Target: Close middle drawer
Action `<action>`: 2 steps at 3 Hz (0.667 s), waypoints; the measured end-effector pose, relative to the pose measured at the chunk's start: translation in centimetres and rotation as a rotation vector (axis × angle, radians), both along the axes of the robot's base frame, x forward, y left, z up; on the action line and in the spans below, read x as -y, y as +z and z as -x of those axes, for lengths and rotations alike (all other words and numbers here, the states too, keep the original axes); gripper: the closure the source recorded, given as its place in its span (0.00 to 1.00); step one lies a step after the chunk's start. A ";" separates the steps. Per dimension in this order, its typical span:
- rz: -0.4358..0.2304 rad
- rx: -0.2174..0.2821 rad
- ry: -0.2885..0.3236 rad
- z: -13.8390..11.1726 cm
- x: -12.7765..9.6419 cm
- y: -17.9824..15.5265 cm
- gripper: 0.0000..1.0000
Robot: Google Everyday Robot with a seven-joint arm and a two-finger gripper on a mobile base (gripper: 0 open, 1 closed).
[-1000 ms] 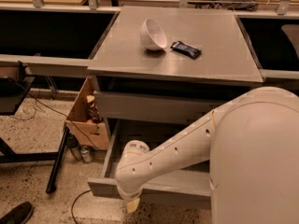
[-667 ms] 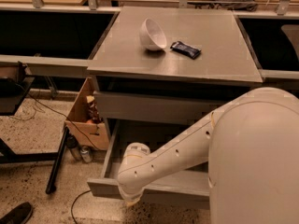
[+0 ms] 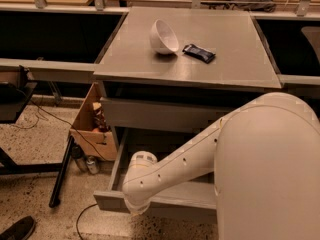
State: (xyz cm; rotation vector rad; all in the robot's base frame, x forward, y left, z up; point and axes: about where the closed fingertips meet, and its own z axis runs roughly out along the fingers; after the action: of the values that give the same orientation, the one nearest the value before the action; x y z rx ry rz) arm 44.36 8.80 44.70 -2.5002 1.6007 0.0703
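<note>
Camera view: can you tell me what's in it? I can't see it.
The robot's white arm reaches down to the front of the pulled-out middle drawer, its gripper low at the drawer's front edge. On the grey cabinet top sit a tipped white bowl and a dark snack packet.

My arm [image 3: 172, 165] reaches down over the middle drawer [image 3: 182, 204], which stands open. My gripper [image 3: 136, 209] is at the drawer's front edge, near its left corner. On the cabinet top [image 3: 235, 59], a white bowl [image 3: 163, 36] lies tipped just beside a dark packet [image 3: 198, 53], toward the back edge.
</note>
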 end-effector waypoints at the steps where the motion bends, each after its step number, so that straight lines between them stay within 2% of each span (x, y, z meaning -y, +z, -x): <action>1: 0.024 -0.007 -0.002 -1.6 -1.0 -0.7 1.00; 2: 0.043 -0.007 -0.009 -2.3 -1.2 -1.0 1.00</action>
State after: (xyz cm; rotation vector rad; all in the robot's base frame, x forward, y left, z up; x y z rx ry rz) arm 46.66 9.97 43.65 -2.5273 1.6329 0.0436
